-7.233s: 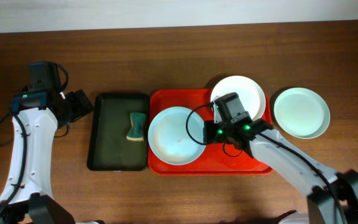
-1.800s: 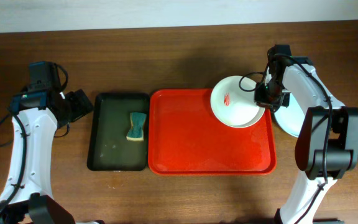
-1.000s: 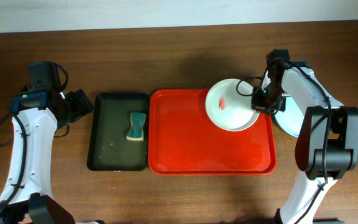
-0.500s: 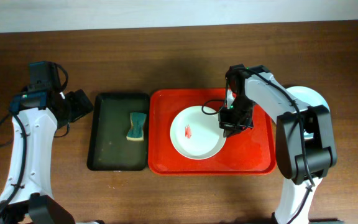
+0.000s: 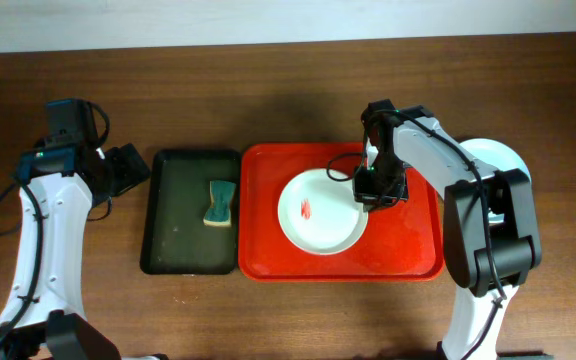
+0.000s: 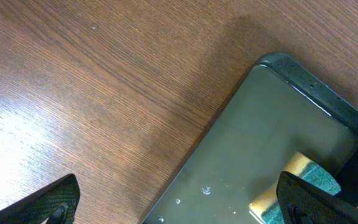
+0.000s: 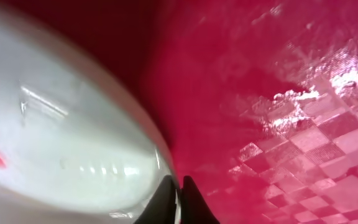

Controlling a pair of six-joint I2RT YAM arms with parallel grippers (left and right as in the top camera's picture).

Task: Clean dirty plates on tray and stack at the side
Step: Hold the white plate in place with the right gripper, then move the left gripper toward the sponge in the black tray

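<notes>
A white plate (image 5: pixel 321 212) with a small red smear (image 5: pixel 306 210) at its centre lies in the middle of the red tray (image 5: pixel 268 255). My right gripper (image 5: pixel 373 192) is shut on the plate's right rim. In the right wrist view the fingertips (image 7: pixel 178 200) pinch the white rim (image 7: pixel 73 143) over the tray floor (image 7: pixel 278 124). A pale mint-green plate (image 5: pixel 503 160) sits on the table right of the tray, partly hidden by my right arm. My left gripper (image 5: pixel 128 170) is open and empty, left of the dark green tray; its fingers (image 6: pixel 179 211) are spread wide.
A dark green tray (image 5: pixel 173 230) stands left of the red tray and holds a teal and yellow sponge (image 5: pixel 220 203). Both show in the left wrist view, the tray (image 6: pixel 272 137) and the sponge (image 6: pixel 294 186). Bare wooden table (image 5: pixel 268 90) lies behind the trays.
Another plate left the red tray earlier. My right gripper took the white plate's rim at the tray's back right corner and dragged it to the tray's middle. The left arm has not moved.
</notes>
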